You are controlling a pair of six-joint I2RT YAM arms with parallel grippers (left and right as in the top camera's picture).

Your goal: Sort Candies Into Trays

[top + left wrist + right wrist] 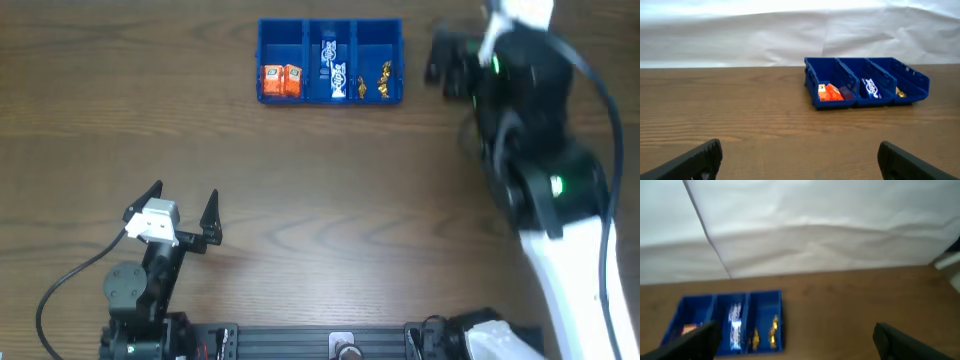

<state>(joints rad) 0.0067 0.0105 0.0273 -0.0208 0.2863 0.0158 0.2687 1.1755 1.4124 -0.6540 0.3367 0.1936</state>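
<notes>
The right claw point(796, 332) hangs lifted, fingers spread wide and empty, near the gold end of the blue tray point(262, 50). The left claw point(185, 195) is also apart and empty, well back over the surface point(330, 200). Orange candies point(281, 80), blue-white candies point(330, 60) and gold candies point(385, 75) each fill their own compartment. A low sweep by the right claw could shove the tray or mix the candies.

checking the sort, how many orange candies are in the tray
2. Both lie side by side in the left compartment of the blue tray: one orange candy by the outer wall, the other by the divider. Any beneath them would be hidden.
</notes>
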